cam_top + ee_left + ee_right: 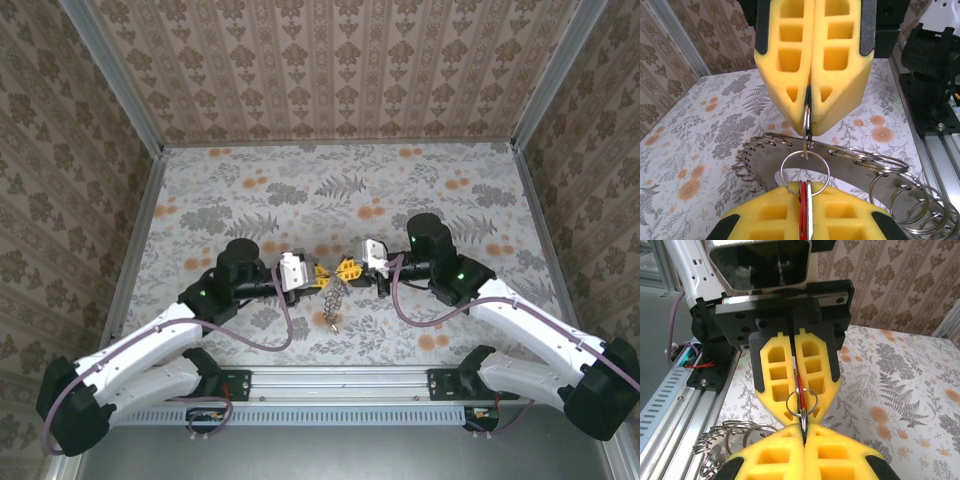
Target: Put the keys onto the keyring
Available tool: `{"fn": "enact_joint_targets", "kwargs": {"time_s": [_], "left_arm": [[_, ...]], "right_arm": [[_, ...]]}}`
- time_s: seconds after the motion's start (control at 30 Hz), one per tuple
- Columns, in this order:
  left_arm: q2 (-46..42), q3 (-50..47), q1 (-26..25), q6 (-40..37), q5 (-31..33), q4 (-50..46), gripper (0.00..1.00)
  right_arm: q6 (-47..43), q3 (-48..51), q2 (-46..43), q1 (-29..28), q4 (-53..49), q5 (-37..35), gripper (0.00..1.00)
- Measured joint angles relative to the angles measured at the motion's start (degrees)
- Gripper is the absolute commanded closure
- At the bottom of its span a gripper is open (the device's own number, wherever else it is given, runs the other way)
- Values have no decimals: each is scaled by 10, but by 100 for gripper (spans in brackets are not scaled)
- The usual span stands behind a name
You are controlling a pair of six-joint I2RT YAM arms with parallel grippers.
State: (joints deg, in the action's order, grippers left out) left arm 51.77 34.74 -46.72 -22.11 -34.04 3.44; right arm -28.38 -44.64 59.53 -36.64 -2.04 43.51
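Jaws of both arms meet tip to tip above the middle of the flowery counter (300,180). The left jaws are shut tight on a red key (802,212). The key stands on its thin side between the yellow pads (765,215). The right jaws are shut too. They pinch a thin metal loop (806,117) that sticks out from their tips.

A small round ring (782,175) meets the end of that loop. It sits right at the tip of the red key, just in front of the left jaws.

The keyring (865,172) is a bent grey metal strip with lots of wire rings strung on it. It is just under the two sets of jaws. From above it looks like a dark string of rings that runs from under the jaws toward the near edge of the counter. It hangs above the counter.
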Motion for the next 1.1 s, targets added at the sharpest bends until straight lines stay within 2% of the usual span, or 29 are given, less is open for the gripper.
{"fn": "enact_joint_targets", "kwargs": {"time_s": [0.4,0.73,0.93,1.1], "left_arm": [[91,149,10,-83,-21,-213,100],[132,204,7,-127,-23,-298,100],[138,231,-5,-166,-17,-323,100],[155,276,-7,-214,-3,-383,100]], "right_arm": [[-58,-34,17,-28,-82,-59,100],[-32,-43,31,-27,-89,-75,100],[7,-43,35,-15,-89,-60,100],[18,-52,45,-14,-89,-46,100]]}}
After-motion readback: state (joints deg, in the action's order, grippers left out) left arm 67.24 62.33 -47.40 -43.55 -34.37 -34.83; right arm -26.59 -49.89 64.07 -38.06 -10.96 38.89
